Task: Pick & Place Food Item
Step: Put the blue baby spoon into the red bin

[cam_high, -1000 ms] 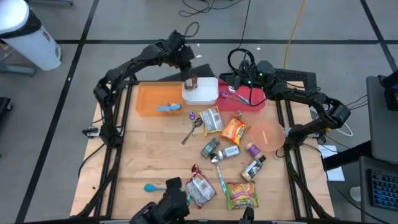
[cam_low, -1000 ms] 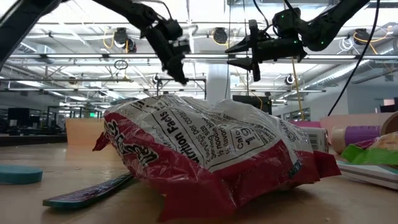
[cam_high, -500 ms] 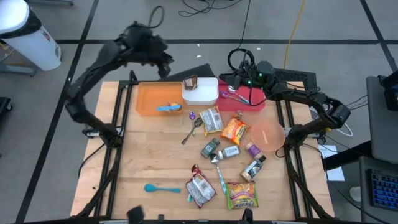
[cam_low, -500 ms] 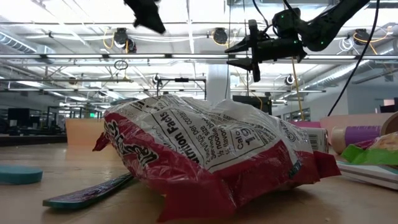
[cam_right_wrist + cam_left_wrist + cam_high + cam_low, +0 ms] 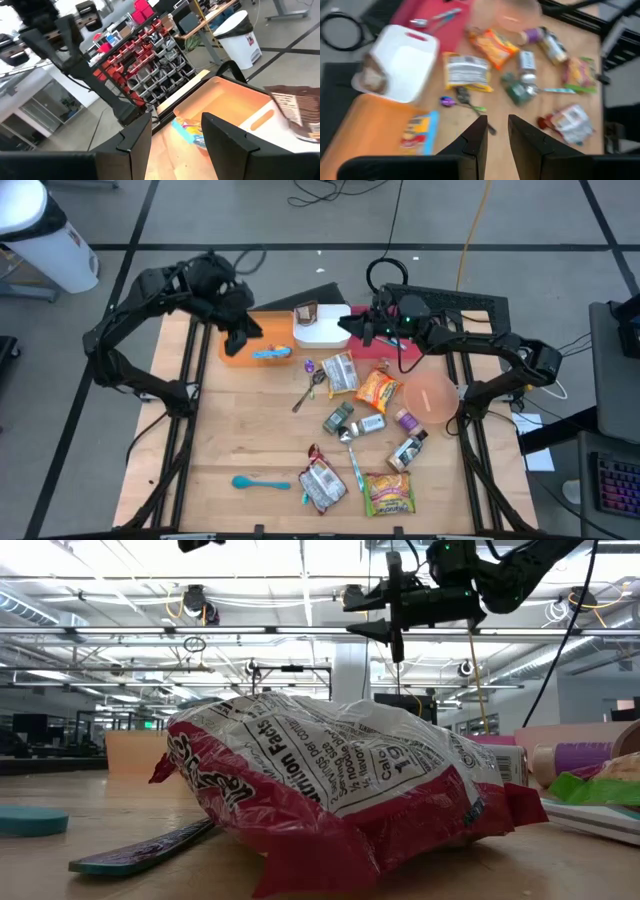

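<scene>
The left claw (image 5: 243, 332) hangs over the orange tray (image 5: 272, 330). Its two fingers have only a narrow gap between them, and nothing is in that gap. The right claw (image 5: 348, 327) hangs just beside the white box (image 5: 330, 332), on the side away from the left claw. Its fingers are a bit wider apart and it holds nothing too.

The white box sits between the two claws. A brown snack (image 5: 306, 313) stands in the box, at the end nearer the left claw. A blue packet (image 5: 272, 352) lies in the orange tray, just beside the left claw.

Under the right arm, behind the claw, is a red mat (image 5: 400, 345) with spoons on it. Nothing stands between either claw and the white box.

Out past the claws, on the wood table (image 5: 240, 430), many things lie close together. Near the right claw are a silver packet (image 5: 342, 372), an orange packet (image 5: 377, 388) and a pink plate (image 5: 432, 397). A metal spoon (image 5: 311, 389) and a small purple spoon (image 5: 308, 366) lie nearer the left claw. Well apart from both claws are a red and white chip bag (image 5: 322, 484), a green and yellow packet (image 5: 388, 493) and a blue spoon (image 5: 258, 482).
</scene>
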`<state>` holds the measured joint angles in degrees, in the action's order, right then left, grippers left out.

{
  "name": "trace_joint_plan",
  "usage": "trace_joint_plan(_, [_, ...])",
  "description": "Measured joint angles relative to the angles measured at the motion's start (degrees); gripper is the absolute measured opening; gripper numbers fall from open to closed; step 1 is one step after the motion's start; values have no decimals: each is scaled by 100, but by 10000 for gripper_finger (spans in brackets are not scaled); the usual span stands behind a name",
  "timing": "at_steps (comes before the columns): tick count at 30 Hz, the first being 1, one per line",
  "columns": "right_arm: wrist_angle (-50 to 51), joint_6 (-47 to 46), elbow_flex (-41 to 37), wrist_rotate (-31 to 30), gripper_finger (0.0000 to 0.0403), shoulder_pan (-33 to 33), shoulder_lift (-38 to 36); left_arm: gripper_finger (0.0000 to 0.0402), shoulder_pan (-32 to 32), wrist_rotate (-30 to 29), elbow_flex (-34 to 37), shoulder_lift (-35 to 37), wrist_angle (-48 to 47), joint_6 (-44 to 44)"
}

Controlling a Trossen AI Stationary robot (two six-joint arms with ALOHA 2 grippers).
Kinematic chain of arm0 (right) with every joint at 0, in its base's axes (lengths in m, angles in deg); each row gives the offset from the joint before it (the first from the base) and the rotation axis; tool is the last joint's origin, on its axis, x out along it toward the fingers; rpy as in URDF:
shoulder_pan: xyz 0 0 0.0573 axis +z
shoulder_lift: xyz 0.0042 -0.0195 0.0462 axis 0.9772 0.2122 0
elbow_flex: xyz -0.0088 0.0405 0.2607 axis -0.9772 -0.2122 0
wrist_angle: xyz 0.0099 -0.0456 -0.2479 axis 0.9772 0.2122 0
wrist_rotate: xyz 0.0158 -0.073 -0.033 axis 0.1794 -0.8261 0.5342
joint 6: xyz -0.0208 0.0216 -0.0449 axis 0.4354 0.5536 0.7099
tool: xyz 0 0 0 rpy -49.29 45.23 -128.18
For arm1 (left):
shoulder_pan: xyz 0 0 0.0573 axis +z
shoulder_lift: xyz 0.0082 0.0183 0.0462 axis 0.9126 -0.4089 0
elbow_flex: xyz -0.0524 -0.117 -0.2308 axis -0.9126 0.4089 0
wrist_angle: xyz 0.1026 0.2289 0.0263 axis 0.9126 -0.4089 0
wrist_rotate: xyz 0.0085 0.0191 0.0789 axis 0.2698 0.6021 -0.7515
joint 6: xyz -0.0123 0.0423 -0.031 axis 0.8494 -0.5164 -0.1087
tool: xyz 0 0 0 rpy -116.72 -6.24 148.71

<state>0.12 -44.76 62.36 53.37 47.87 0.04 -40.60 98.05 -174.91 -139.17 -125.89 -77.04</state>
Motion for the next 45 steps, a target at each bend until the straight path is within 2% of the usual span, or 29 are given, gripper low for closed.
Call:
trace_joint_plan(5, [1, 83, 0, -272, 164, 440, 0, 86, -765, -2, 422, -3, 43, 35])
trace_joint_plan(10, [4, 131, 0, -357, 164, 807, 0, 86, -1379, -4, 1362, -3, 45, 273])
trace_joint_plan(14, [95, 151, 0, -1023, 164, 1168, 0, 86, -1854, -98, 2306, -3, 94, 552])
trace_joint_plan(18, [132, 239, 0, -1456, 164, 1495, 2, 85, -2434, -416, 3290, -5, 444, 1117])
trace_joint_plan(23, [132, 411, 0, -1457, 164, 1810, 2, 85, -3390, -693, 4092, -8, 1064, 2172])
trace_joint_plan(27, [129, 407, 0, -1224, 164, 1951, 2, 85, -4304, -1101, 4389, -8, 1596, 3247])
trace_joint_plan(33, [130, -33, 0, -105, 164, 2192, 2, 85, -5353, -1263, 4559, -8, 1846, 4520])
trace_joint_plan(38, [200, -173, 0, -89, 164, 2695, 2, 85, -5740, -982, 4562, -8, 2052, 5575])
trace_joint_plan(42, [194, -163, 0, -109, 164, 3272, 2, 86, -5922, -685, 4562, -8, 2722, 6196])
trace_joint_plan(45, [195, -141, 0, -422, 164, 3744, 2, 86, -6046, -603, 4562, -40, 3101, 6481])
